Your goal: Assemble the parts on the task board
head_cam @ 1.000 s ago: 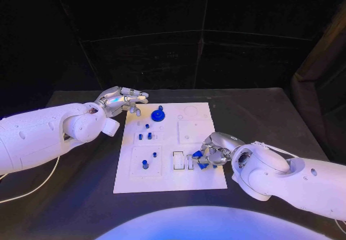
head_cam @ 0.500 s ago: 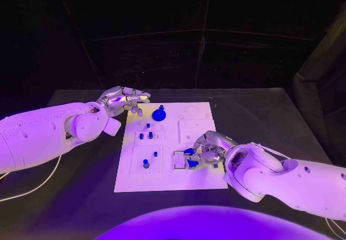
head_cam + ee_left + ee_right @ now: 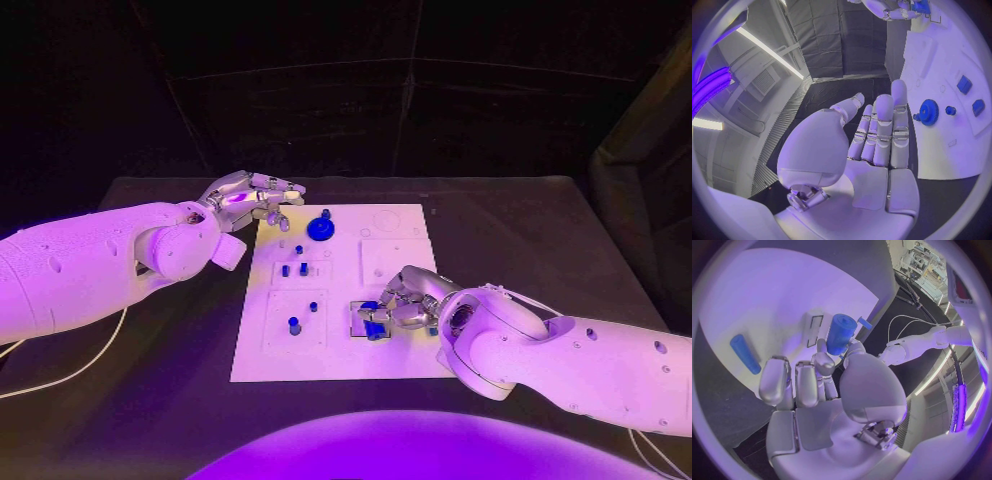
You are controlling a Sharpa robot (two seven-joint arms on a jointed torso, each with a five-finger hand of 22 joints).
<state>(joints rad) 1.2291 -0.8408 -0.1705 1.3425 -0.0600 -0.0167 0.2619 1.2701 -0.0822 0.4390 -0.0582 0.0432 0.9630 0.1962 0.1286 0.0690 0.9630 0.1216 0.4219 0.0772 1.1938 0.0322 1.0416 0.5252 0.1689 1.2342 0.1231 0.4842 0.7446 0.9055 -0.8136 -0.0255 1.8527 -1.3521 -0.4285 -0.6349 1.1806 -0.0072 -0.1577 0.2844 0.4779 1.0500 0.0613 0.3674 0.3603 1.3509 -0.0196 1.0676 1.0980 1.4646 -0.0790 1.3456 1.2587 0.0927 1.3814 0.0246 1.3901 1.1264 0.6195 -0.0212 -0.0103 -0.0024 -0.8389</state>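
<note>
Change: the right hand [image 3: 400, 302] has moved further in over the task board [image 3: 340, 355], from beside the rectangular slot [image 3: 361, 318] to above it.
Right hand: pinching a blue cylindrical part [image 3: 841, 333] just above that slot.
Left hand [image 3: 255, 198]: fingers straight and close together, holding nothing, at the board's far left corner.
Round blue part [image 3: 320, 228]: stands near the board's far edge.
Room: bare tabletop [image 3: 555, 240] on both sides.
Writing: none legible.

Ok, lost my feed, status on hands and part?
Right hand pinches blue part over task board slot. Left hand open, holding nothing, at board's far corner. Nothing in the way.
</note>
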